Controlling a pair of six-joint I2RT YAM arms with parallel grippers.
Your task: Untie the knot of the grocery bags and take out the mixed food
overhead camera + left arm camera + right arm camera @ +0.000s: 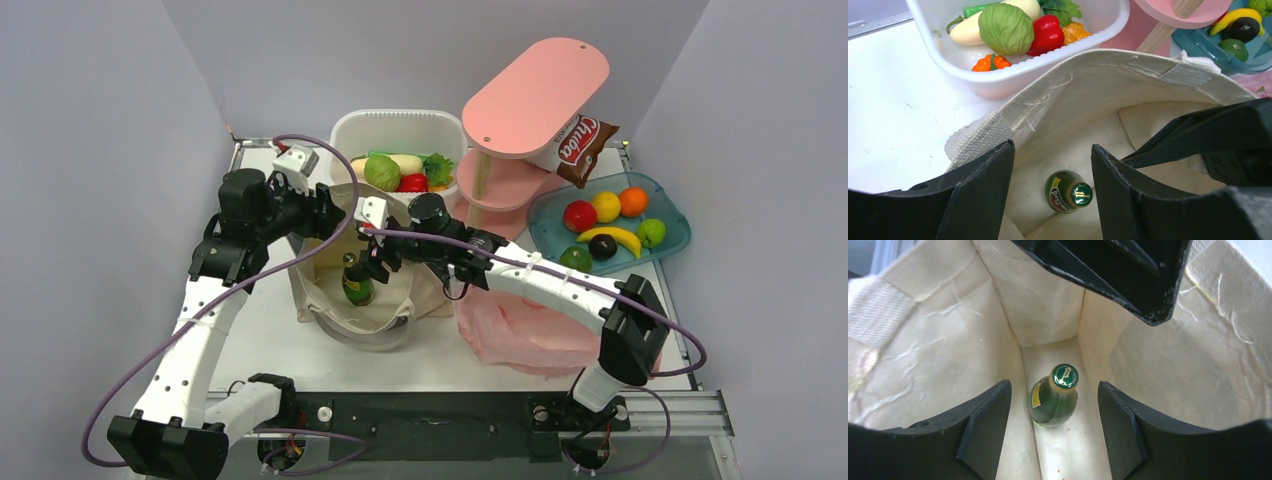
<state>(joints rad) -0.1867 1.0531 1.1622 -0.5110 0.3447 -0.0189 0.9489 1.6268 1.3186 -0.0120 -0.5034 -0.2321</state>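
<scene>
Most of the job looks finished. On the counter [270, 340] the beige canvas tote [345, 310] stands with its mouth wide open and no knot in it. The pink plastic bag [520, 335] lies slumped and flat beside it, seemingly emptied. The white tub [400, 122] behind holds the round green vegetable [382, 172], the white radish [406, 160] and the leafy green [437, 167]. The crisp packet [583, 150] leans on the pink stand [535, 85]. I'd say only the green bottle [1054, 399] remains; it stands upright on the tote's floor.

The left arm [200, 330] reaches to the tote's back rim, its jaws apart and holding nothing. The right arm [560, 285] stretches across and points down into the mouth, its jaws spread, empty, above the bottle's cap.
</scene>
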